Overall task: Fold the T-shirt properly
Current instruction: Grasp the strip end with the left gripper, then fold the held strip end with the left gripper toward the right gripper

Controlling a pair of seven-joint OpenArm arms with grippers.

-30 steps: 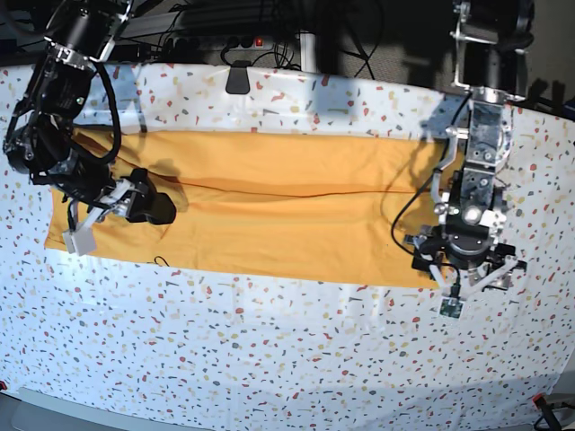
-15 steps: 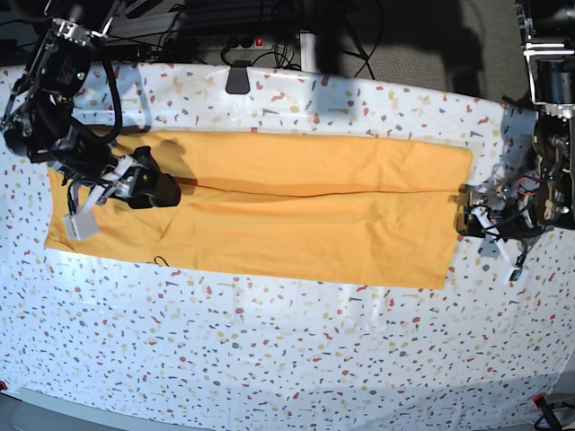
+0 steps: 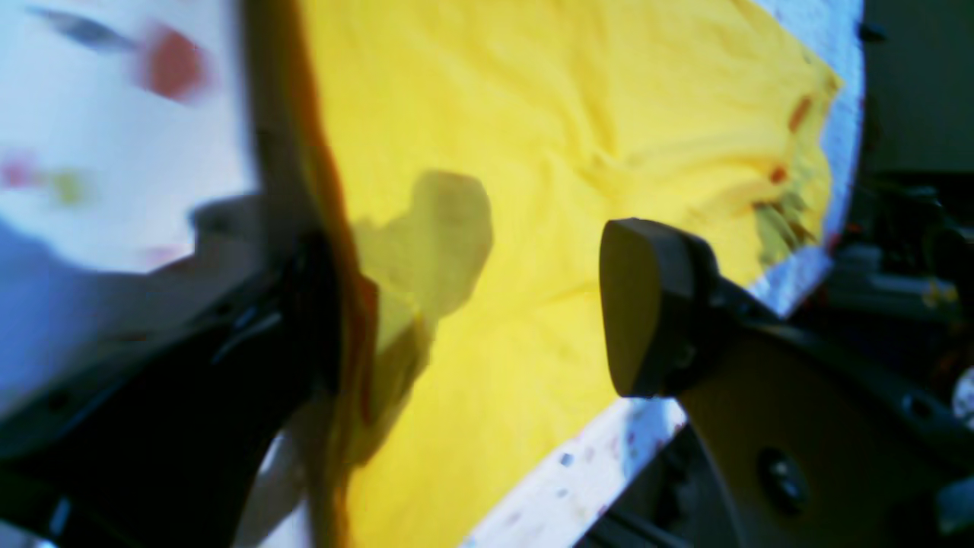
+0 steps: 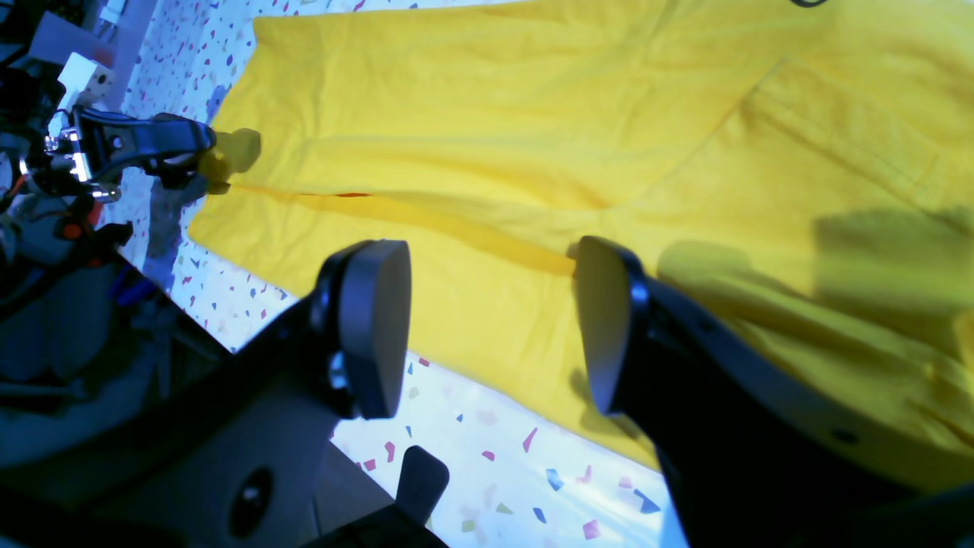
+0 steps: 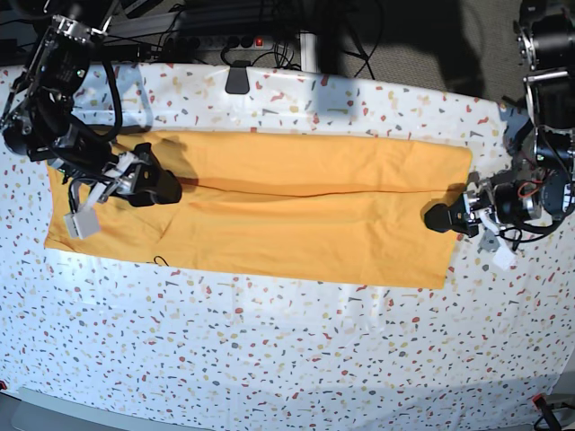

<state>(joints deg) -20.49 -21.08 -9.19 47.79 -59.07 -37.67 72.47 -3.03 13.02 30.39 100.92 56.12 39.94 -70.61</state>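
T-shirt (image 5: 269,211), orange-yellow and folded into a long band, is lying flat across the speckled white surface (image 5: 287,350), running from one side of the base view to the other, with a long crease along its middle.

At the right end of that view, the left gripper (image 5: 440,218) is sitting low at the shirt's short edge, level with the crease. Its fingers (image 3: 647,304) are standing wide apart. In the left wrist view one finger is hovering over the yellow cloth while the other, blurred and dark, is lying at the cloth's edge; whether that one is touching the fabric cannot be told. Nothing is clamped between them.

At the left end of the base view, the right gripper (image 5: 162,187) is hanging over the shirt about level with the crease, inside the cloth's outline. Its fingers (image 4: 373,327) are also spread wide, with the crease and the shirt's near edge showing in the gap between them in the right wrist view. They are gripping nothing.

A thin dark loop (image 5: 160,261) is showing at the shirt's lower edge in the base view.
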